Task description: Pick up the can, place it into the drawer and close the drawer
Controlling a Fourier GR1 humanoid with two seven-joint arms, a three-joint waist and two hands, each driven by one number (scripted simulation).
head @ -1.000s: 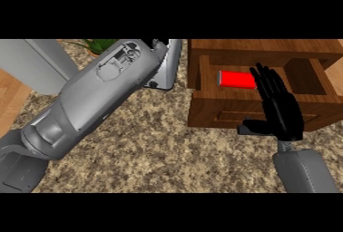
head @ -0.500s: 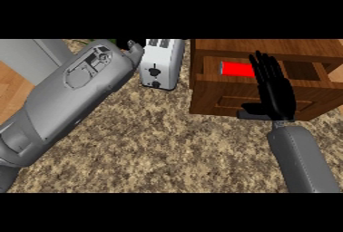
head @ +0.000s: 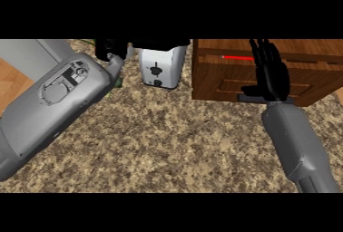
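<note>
A speckled beige stone counter fills the view. The grey left forearm lies slantwise across its left side. A brown wooden drawer unit stands at the upper right, its drawer open by only a narrow gap. The grey right forearm rises from below toward it. A white boxy toaster stands just left of the unit. The black right hand lies flat against the drawer front, fingers straight and holding nothing. The black left hand sits at the top edge; its state cannot be told. The red can shows as a thin strip inside the drawer.
</note>
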